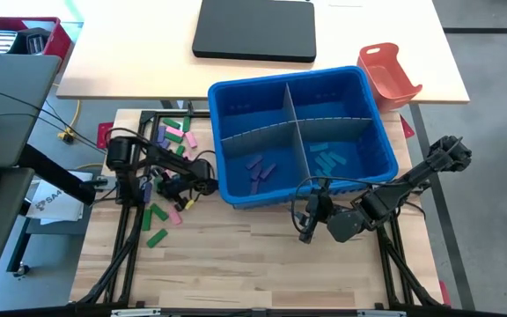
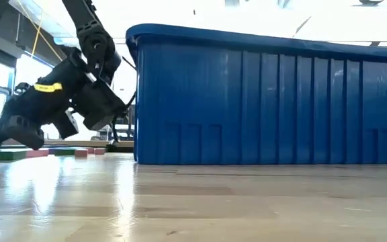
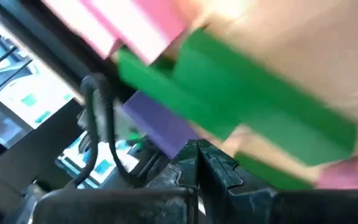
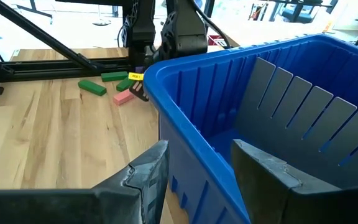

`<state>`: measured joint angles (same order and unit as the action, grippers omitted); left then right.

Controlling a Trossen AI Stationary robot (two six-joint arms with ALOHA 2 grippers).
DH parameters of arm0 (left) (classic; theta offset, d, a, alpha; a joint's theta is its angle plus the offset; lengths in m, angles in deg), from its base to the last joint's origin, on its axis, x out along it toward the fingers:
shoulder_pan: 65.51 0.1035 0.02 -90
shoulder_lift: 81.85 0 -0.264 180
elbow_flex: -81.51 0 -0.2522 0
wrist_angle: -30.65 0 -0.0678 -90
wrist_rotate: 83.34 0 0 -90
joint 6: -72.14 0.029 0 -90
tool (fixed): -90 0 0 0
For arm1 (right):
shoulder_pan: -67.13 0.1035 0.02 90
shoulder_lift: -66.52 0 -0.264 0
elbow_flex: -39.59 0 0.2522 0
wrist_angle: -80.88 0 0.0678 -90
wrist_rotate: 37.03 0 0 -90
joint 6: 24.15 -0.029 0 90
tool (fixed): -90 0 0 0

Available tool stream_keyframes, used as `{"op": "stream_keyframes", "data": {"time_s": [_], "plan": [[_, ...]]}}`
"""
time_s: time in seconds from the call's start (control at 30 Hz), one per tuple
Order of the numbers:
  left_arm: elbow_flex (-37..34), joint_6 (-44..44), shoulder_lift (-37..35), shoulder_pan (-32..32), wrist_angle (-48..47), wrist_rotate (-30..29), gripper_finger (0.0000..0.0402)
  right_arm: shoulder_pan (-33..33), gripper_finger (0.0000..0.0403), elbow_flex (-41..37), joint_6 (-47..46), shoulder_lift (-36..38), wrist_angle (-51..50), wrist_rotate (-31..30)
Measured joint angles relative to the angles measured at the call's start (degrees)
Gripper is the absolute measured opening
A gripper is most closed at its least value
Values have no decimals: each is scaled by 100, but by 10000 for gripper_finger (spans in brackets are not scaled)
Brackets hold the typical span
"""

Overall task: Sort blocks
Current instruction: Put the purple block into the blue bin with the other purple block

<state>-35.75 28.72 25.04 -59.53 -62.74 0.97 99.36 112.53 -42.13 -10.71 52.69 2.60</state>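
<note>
Two grippers: my left gripper [image 1: 202, 186] is clenched with nothing visibly in it, low among the loose blocks [image 1: 172, 134] left of the blue bin [image 1: 372, 106]. My right gripper [image 4: 194, 171] has its fingers spread, holding nothing, at the bin's near wall. More blocks lie in bin compartments.

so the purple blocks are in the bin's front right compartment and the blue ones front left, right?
Swapped. The high view shows the purple blocks in the front left compartment of the blue bin and the blue blocks in the front right one.
</note>
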Motion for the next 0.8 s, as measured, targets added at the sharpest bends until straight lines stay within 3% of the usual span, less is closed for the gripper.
{"op": "stream_keyframes", "data": {"time_s": [0.3, 0.63, 0.8], "plan": [[-222, -39, -75, 241, -6, -169, 5, 0, 169, 0, 0, 0, -1, 0], [-479, 172, -75, 683, 179, -87, 104, 0, 169, 0, -2, 0, -9, 2], [-504, 424, -75, 900, 317, -28, 131, 0, 169, 0, -19, 0, -11, 2]]}}
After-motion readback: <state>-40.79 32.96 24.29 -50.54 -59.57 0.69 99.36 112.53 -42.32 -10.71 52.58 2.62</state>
